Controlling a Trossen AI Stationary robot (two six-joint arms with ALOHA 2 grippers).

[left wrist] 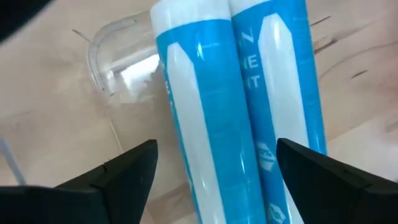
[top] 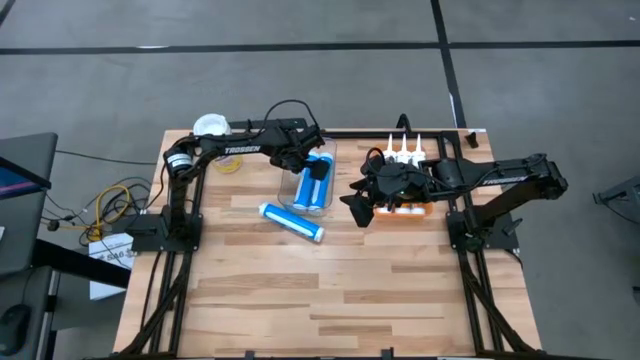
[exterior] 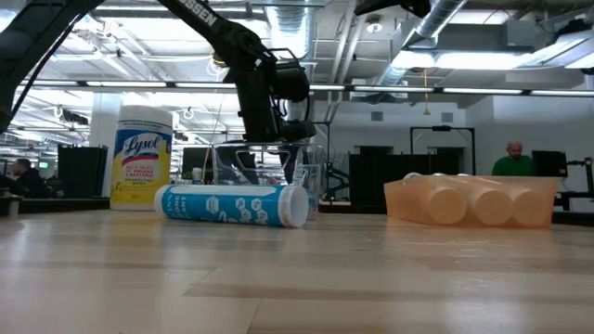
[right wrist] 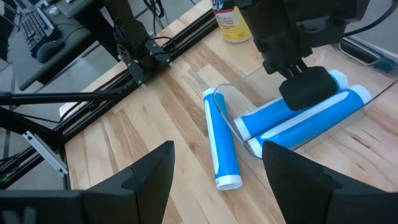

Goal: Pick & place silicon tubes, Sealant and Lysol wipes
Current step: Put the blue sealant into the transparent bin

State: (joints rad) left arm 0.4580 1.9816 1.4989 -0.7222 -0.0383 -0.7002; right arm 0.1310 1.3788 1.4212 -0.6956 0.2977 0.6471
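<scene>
Two blue and white tubes [left wrist: 205, 93] lie side by side in a clear bin [top: 286, 192] at the table's far middle. My left gripper [left wrist: 216, 168] hangs open just above them, pointing steeply down, one finger over the outer tube. A third blue tube [top: 292, 222] lies on its side on the table just in front of the bin. The Lysol wipes [exterior: 141, 156] stand upright at the far left. My right gripper [right wrist: 217, 180] hovers open and high, right of the bin, with nothing between its fingers.
An orange tray [exterior: 473, 202] with several white-nozzled tubes [top: 405, 150] sits at the far right, under my right arm. Cables [top: 110, 205] lie off the table's left edge. The near half of the wooden table [top: 330, 300] is bare.
</scene>
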